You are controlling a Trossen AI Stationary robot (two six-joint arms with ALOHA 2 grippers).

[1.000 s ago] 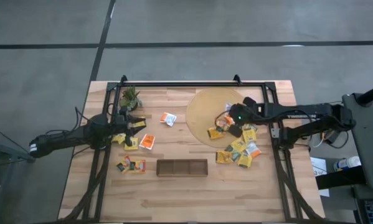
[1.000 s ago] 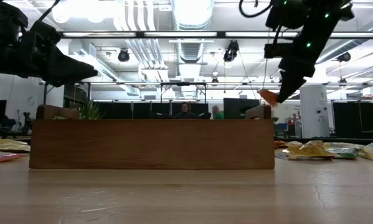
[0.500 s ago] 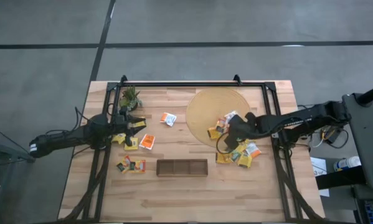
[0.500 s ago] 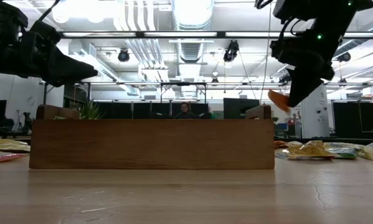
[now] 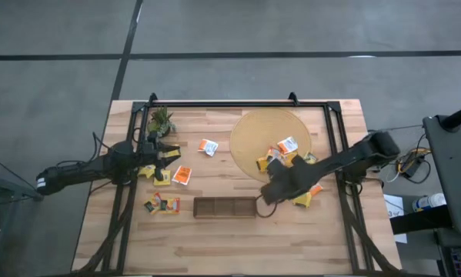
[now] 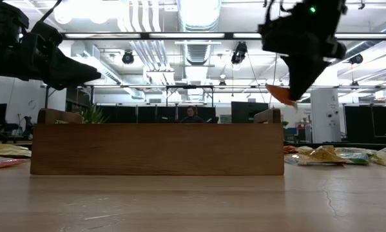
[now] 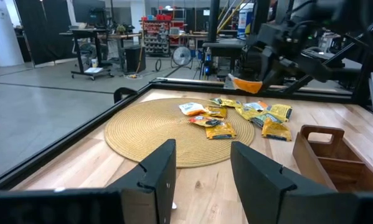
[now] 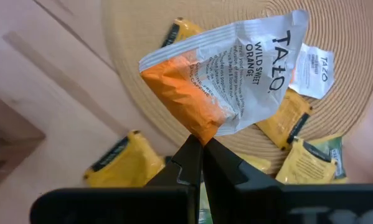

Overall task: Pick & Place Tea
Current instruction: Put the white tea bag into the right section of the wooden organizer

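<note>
My right gripper hangs above the table beside the right end of the dark brown oblong tray, shut on a white-and-orange tea sachet. The low view shows that sachet in the air above the tray's end. Other yellow and orange sachets lie flat on the round woven mat and to its near right. A few more lie at the table's left. My left gripper is open, waiting over the left sachets near the green plant. My right gripper pinches the sachet's orange corner between its two fingertips, coming from above and pointing down. Only that corner is in the hold. The rest of the sachet sticks out past the fingers, tilted and lifted clear of the table.
A black frame rail borders the table's far side and runs down both sides. The tray's wooden wall stands between the two sachet groups. Bare wood lies along the near edge.
My right gripper has carried the white-and-orange sachet from over the round mat toward the table's near left, ending beside the tray's right end. It has stayed shut on the sachet. The sachets that the arm had covered on the mat now show.
</note>
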